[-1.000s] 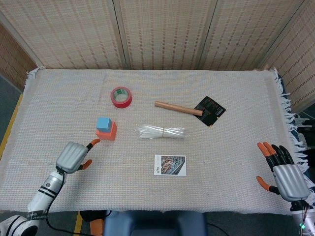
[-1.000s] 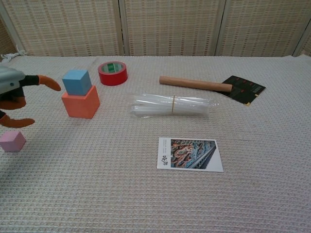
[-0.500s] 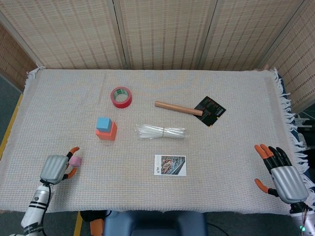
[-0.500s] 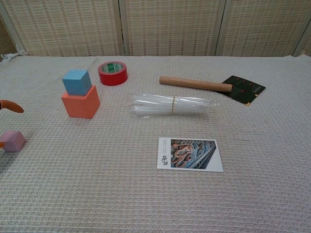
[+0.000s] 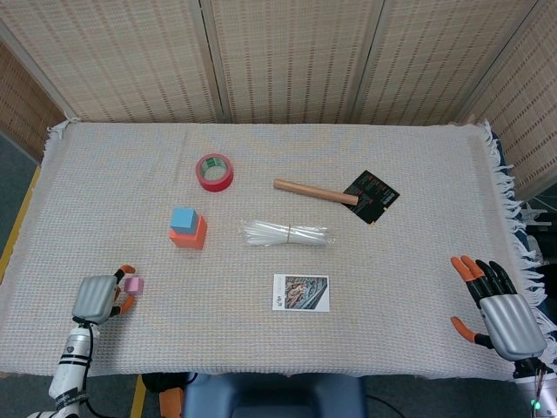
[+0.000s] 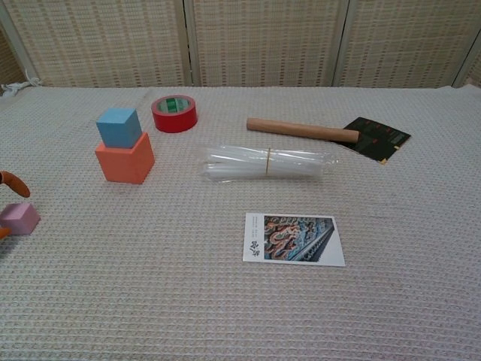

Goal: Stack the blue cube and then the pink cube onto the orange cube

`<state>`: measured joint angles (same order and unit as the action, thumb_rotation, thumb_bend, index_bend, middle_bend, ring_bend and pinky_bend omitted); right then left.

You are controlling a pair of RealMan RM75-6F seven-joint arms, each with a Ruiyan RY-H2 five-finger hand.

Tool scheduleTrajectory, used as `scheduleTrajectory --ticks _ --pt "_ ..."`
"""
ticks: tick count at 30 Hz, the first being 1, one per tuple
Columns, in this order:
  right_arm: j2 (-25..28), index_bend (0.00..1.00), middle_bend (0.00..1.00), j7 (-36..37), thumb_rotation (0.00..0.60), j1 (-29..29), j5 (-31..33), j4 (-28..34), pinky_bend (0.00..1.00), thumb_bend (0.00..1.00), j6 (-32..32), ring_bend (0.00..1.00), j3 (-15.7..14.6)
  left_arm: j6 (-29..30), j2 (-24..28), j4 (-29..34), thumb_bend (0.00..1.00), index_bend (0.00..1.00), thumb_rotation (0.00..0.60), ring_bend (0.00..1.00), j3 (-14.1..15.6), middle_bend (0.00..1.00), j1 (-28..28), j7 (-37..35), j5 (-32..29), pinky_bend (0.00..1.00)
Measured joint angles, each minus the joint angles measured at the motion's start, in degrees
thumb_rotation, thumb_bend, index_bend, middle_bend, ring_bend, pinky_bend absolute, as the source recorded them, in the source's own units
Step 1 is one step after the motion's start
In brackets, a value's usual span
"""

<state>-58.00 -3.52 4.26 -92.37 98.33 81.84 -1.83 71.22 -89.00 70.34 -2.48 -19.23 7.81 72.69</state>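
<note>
Blue cube (image 5: 183,218), orange cube (image 5: 191,234), pink cube (image 5: 133,285), red tape (image 5: 214,171).

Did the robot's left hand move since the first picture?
Yes. The left hand pulled back from the small orange cube toward the table's near edge, and now sits at the little pink cube.

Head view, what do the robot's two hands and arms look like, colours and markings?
Both hands have a ribbed silver-grey back plate and orange fingertips. The left hand sits on a slim white forearm with black bands. The right hand shows dark, black-looking fingers ending in orange tips; its forearm is mostly out of frame, with a thin cable and a small green light near the wrist.
</note>
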Motion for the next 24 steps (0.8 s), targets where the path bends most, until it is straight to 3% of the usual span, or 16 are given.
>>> scheduleTrajectory --ticks 16,24 --pt "-0.23 0.00 0.00 -0.49 0.535 -0.03 0.34 0.14 0.00 0.20 -0.06 0.00 0.10 0.02 -3.66 -6.91 0.28 0.55 0.600 1.00 -2.19 1.00 0.27 -5.55 1.77 1.00" --pt "-0.36 0.00 0.00 -0.75 0.535 0.08 1.02 0.03 0.00 0.20 -0.44 0.00 0.33 1.20 1.50 -0.75 0.28 0.57 0.600 1.00 -3.00 1.00 -0.18 -6.01 3.91 1.00"
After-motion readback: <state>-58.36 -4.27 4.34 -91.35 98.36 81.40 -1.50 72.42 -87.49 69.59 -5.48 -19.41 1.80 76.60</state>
